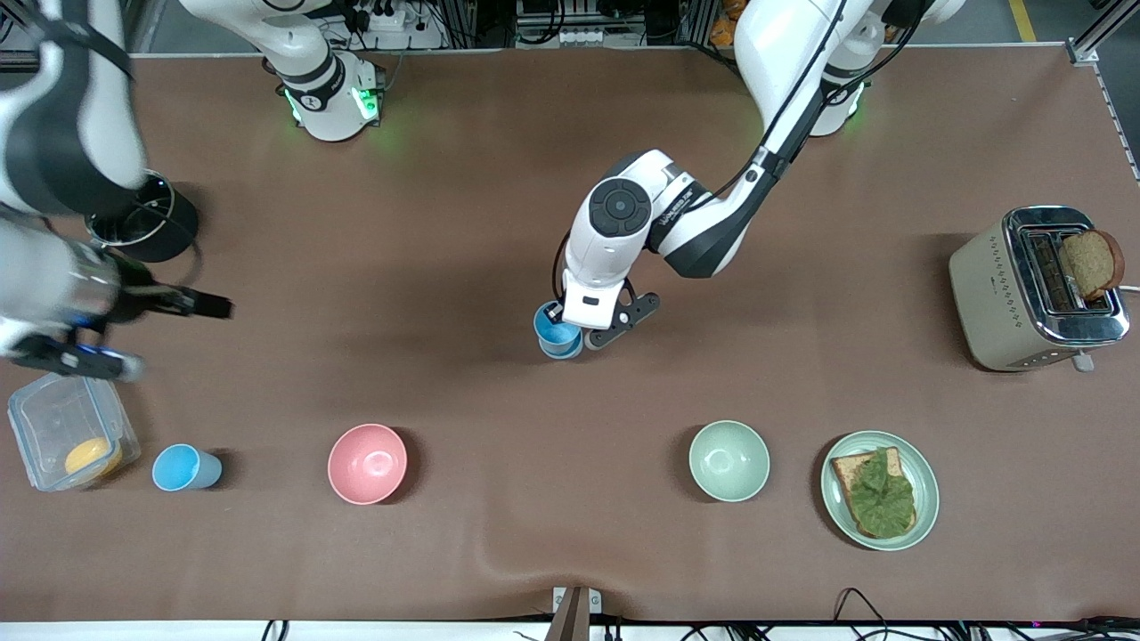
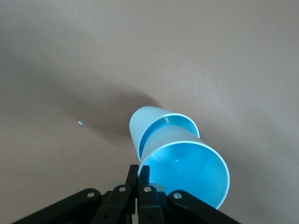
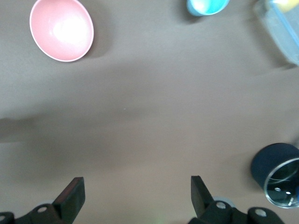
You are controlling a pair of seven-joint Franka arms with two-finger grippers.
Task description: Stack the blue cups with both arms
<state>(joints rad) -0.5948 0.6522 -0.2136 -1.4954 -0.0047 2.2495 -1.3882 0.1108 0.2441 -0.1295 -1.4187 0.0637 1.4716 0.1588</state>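
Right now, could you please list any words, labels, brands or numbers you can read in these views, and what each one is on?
None can be read.
Left arm: dark lettering on its white wrist link, too small to read.
Toaster: rows of small marks on its side, not readable text.

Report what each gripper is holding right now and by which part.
The left gripper pinches the rim of a small light-blue plastic cup, nested in another blue cup. The right gripper is open, holding nothing.

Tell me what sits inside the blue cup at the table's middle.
A second blue cup is nested in the lower cup, its rim pinched by the left pincer. The lower cup's bottom is covered.
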